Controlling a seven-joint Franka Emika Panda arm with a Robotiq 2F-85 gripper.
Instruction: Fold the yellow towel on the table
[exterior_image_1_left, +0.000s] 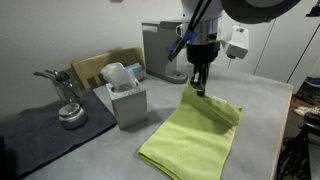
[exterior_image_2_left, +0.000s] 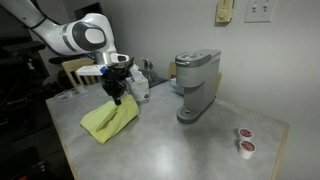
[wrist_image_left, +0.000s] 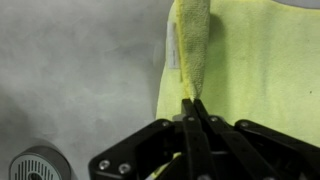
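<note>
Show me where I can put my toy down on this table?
The biggest bare patch of table lies between the yellow towel, the coffee machine and the two pods. It is crowded near the tissue box and dark mat, and the gripper grips the towel.

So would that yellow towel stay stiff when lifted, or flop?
Probably floppy: the yellow towel sags in a soft ridge where the gripper pinches it. Likely light: that small pinch lifts its edge. Lying flat, it should not roll.

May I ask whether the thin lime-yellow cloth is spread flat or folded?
Neither fully: the end effector pinches one raised edge of the thin lime-yellow cloth; the rest lies spread on the light grey tabletop.
</note>
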